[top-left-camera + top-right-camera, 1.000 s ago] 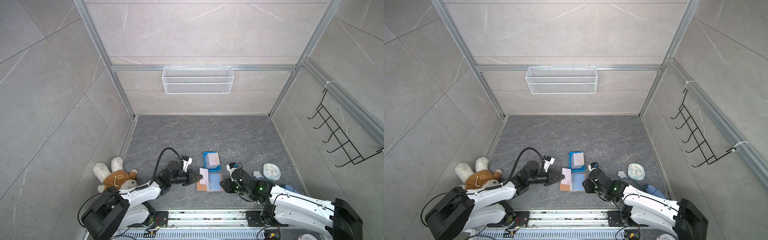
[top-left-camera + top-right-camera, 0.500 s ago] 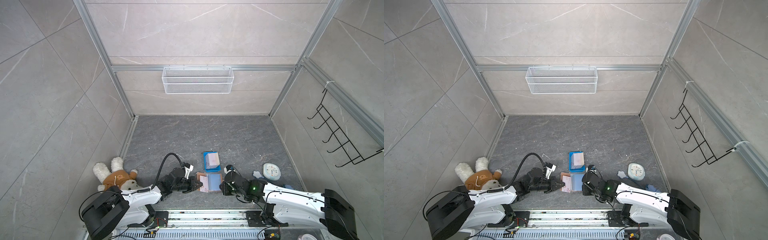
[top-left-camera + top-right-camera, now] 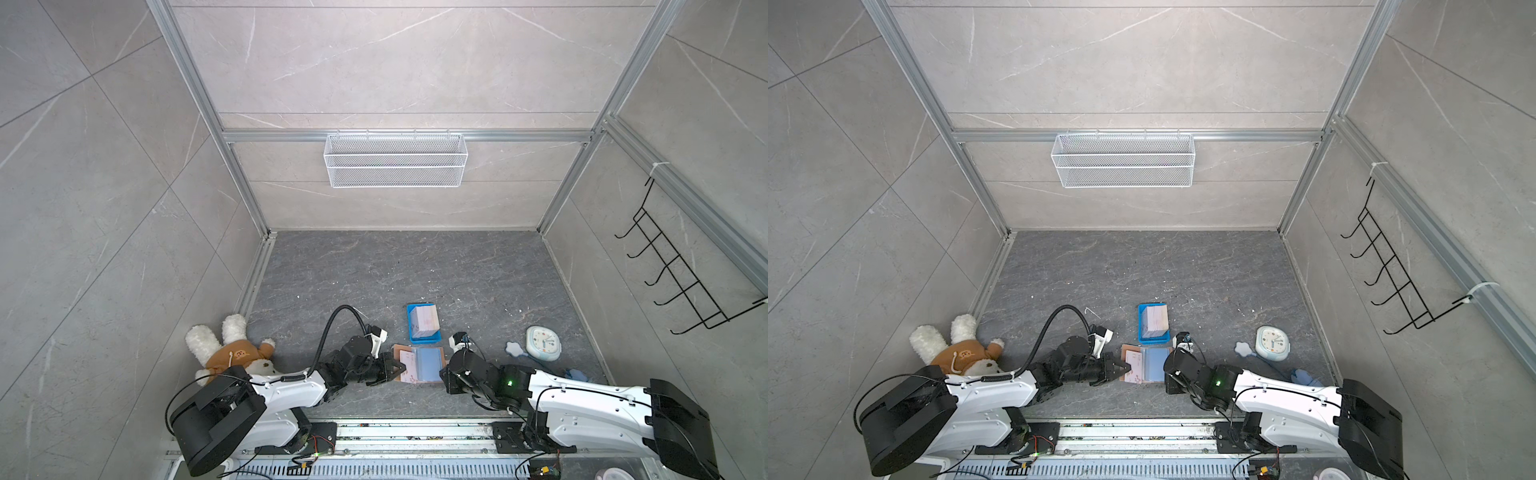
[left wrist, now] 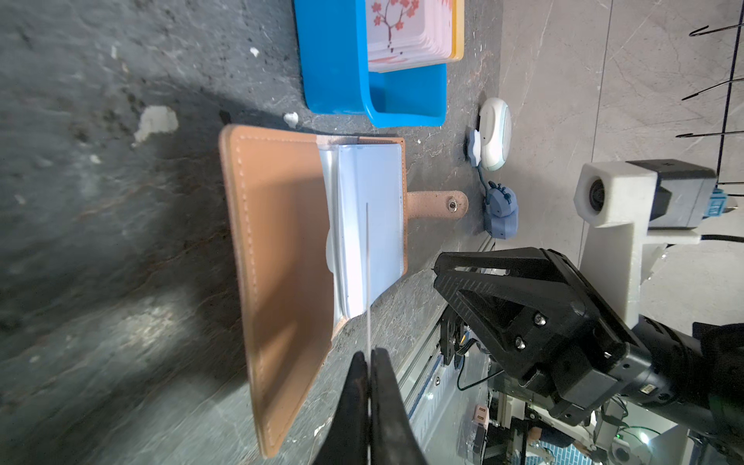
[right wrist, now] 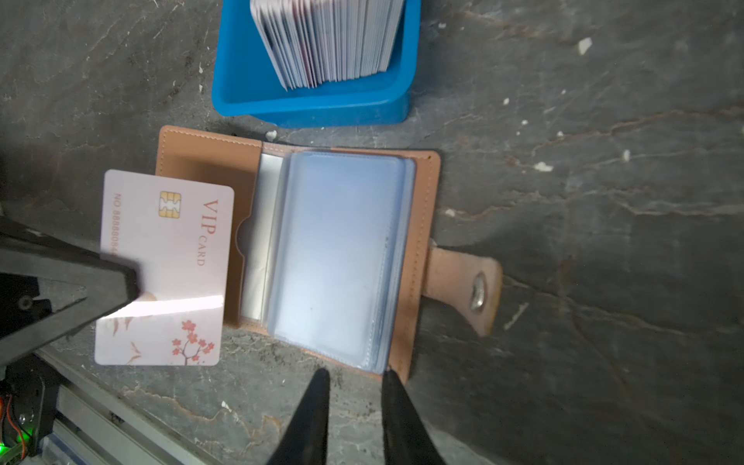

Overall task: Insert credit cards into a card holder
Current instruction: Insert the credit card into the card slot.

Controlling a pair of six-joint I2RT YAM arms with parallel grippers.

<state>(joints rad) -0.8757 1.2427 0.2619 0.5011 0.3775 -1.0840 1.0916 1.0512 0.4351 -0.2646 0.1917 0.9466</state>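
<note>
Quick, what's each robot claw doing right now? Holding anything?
Left gripper: closed, pinching a credit card by its edge.
Right gripper: open, holding nothing, close to the card holder.

"VIP CARD" and partly hidden "NO 8888…" on the credit card [image 5: 177, 261]

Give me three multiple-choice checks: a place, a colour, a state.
1. Where is the blue tray relative to the card holder?
A) beyond it, toward the back wall
B) between it and the rail
C) beside the teddy
2. The card holder's cover is:
A) black
B) tan
C) green
3. The left end effector is:
A) open and empty
B) shut on a card
C) shut on the snap tab
Answers: 1 A, both top views show the tray on the holder's far side; 2 B, the open flap is tan; 3 B, its jaws pinch the card's edge.
</note>
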